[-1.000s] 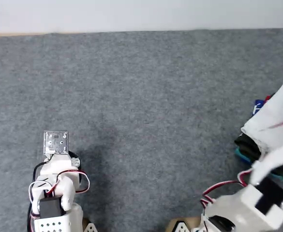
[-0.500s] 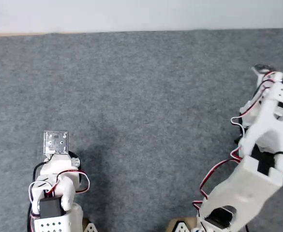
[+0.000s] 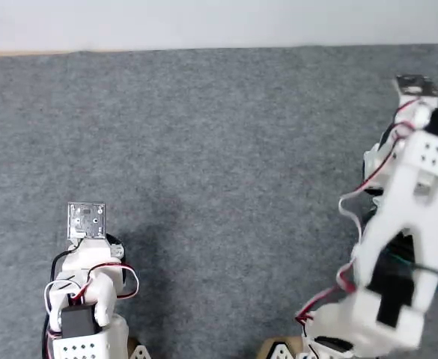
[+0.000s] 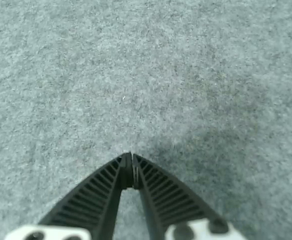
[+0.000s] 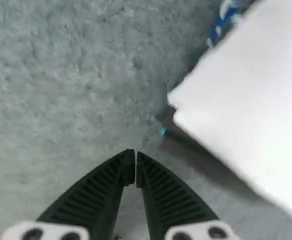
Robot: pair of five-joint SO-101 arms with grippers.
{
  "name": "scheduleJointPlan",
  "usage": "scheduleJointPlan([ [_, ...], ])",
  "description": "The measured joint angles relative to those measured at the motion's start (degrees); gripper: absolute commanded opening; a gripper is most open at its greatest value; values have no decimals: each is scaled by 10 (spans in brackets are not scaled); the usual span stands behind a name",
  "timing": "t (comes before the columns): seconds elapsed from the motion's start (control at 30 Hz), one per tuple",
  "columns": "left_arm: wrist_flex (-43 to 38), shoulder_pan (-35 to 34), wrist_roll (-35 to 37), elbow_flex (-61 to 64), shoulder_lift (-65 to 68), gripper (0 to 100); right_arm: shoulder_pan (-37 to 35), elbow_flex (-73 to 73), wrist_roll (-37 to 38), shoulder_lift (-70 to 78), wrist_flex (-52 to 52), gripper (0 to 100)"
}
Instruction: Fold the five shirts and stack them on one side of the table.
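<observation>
Shirts lie in a pile at the right-hand edge of the table, which is covered in grey felt-like cloth. A white shirt is on top, lying flat with one corner pointing out over the grey cloth. Under its edge a dark layer with a speck of teal peeks out, and a bit of blue print shows past the white shirt's far side. The right gripper hovers over bare cloth just beside that corner, its two black ribbed fingers pressed together with nothing between them, clear of the pile. In the high view the right arm stretches out over the pile and hides most of it. The left gripper is likewise closed on nothing, its tips meeting, and points down at bare grey cloth well apart from the shirts. The left arm sits folded back at the near left side of the table. A pale wall runs along the table's far edge.
</observation>
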Motion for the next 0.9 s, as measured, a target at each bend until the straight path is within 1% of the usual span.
scheduleJointPlan([
  [0.13, 5, 0, 0, 0, 0, 6, 0, 135, -77, -134, 0, 9],
  [0.23, 26, 0, 0, 0, 0, 6, 0, 250, -98, -236, -20, 9],
  [0.5, 33, 0, 0, 0, 0, 6, -1, 597, -103, -518, -193, 9],
  [0.63, 33, 0, 0, 0, 0, 6, -1, 733, -103, -669, -252, 9],
  [0.77, 33, 0, 0, 0, 0, 7, -1, 847, -103, -812, -268, 9],
  [0.9, 33, 0, 0, 0, 0, 7, -1, 940, -100, -940, -248, 9],
])
